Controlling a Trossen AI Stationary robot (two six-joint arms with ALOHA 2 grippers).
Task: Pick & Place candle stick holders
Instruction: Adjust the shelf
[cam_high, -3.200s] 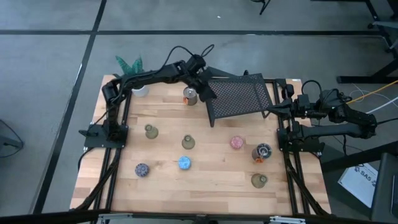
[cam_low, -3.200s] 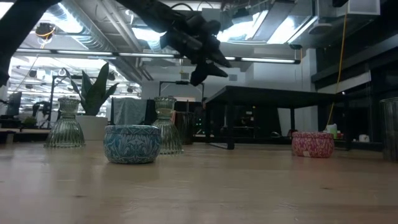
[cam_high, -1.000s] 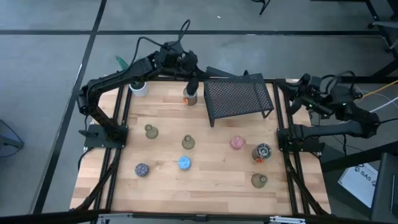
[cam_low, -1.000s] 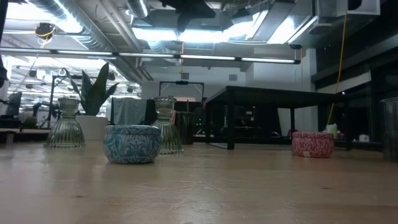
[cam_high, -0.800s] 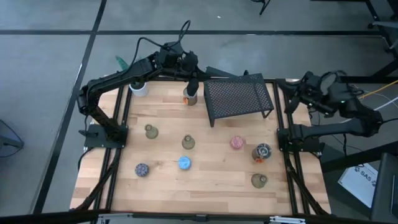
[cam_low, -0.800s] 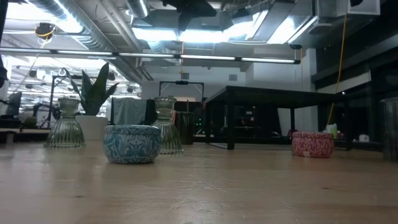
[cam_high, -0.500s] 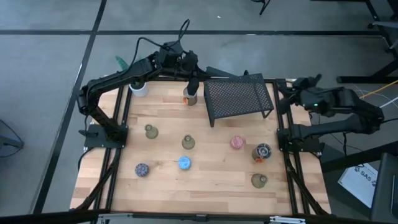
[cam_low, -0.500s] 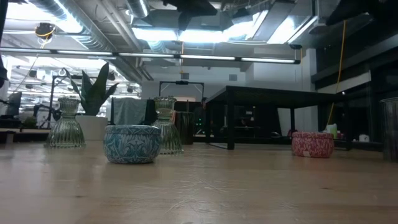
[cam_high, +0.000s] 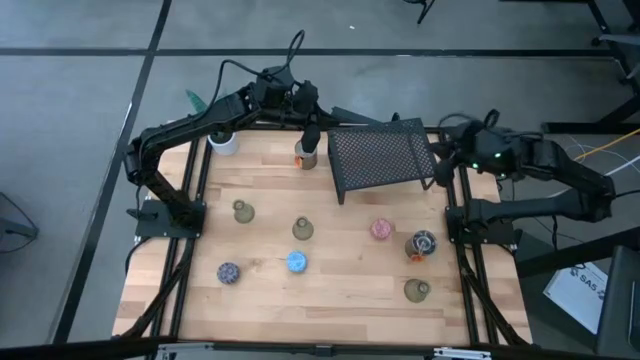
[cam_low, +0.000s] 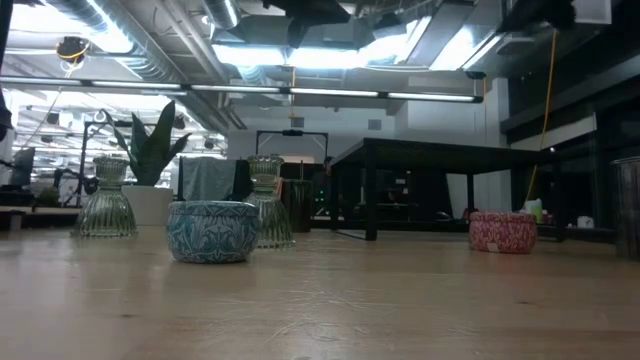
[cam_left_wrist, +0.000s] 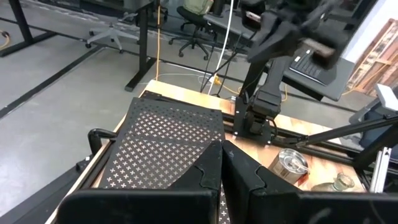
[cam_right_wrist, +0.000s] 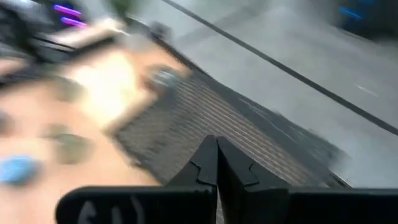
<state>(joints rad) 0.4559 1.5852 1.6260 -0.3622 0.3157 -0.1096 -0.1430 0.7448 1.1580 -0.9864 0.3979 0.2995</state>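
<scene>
Hovering closed and empty, left end effector (cam_high: 311, 135) sits just above silvery holder (cam_high: 306, 154).

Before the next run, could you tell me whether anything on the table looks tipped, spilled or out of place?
Nothing stands out. The candle stick holders stand upright and scattered across the wooden table, and the black mesh rack sits level at the far edge.

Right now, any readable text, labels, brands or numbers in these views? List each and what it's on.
None can be read with confidence.
White sheet on the floor right of the table: dark print, too small to read.
Silvery holder beside the black mesh rack: no legible label.
Blue holder and pink holder: only patterns, no words.
</scene>
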